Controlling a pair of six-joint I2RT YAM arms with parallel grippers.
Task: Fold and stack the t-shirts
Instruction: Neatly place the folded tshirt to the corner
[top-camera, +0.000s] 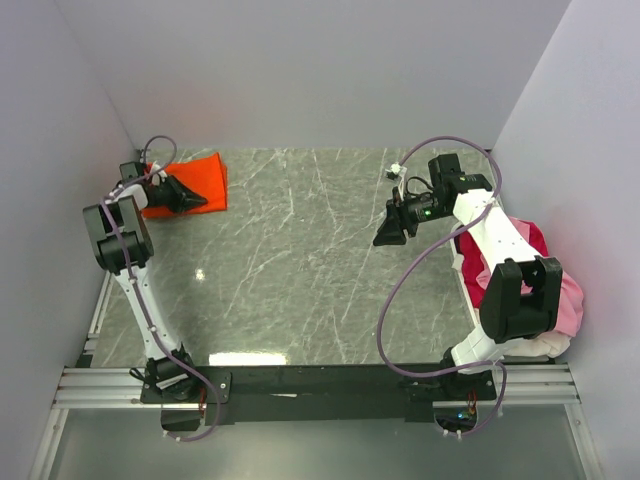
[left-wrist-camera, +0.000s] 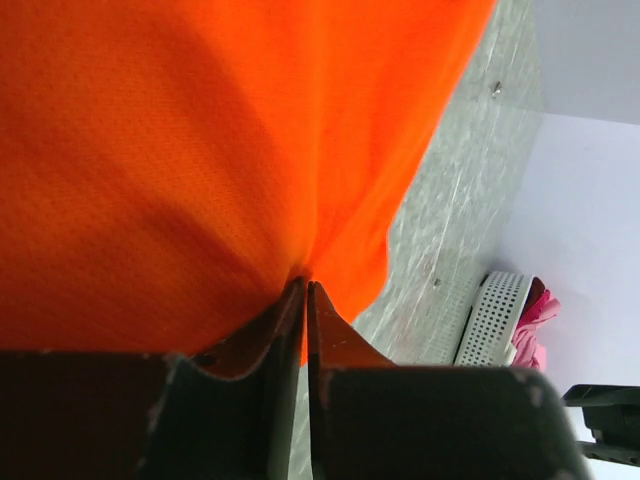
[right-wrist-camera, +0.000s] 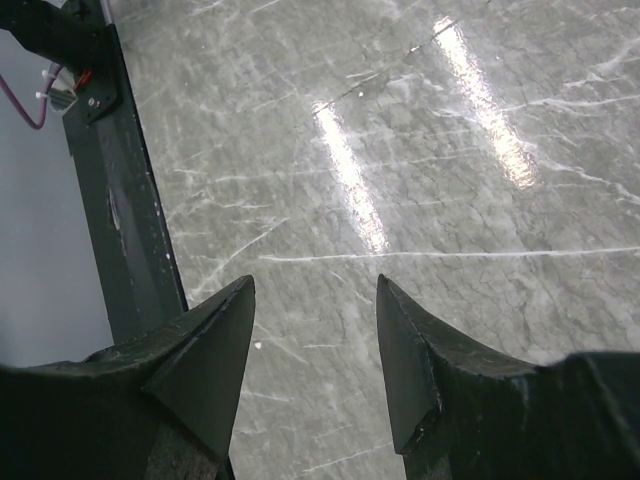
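A bright orange t-shirt (top-camera: 200, 175) lies folded on the table at the far left. My left gripper (top-camera: 198, 200) rests on its near edge. In the left wrist view the orange t-shirt (left-wrist-camera: 180, 150) fills most of the picture, and the left gripper (left-wrist-camera: 304, 285) is shut on a pinch of its fabric at the fingertips. Magenta-red (top-camera: 527, 240) and light pink (top-camera: 571, 300) t-shirts are heaped at the right edge, partly hidden by the right arm. My right gripper (top-camera: 388, 232) hangs open above bare table, and the right wrist view shows nothing between the fingers of the right gripper (right-wrist-camera: 315, 290).
A white perforated basket (left-wrist-camera: 492, 318) holds the pink t-shirts at the right side. The grey marble table (top-camera: 300, 270) is walled in at the left, back and right. A dark metal rail (right-wrist-camera: 120, 200) with the arm bases runs along the near edge.
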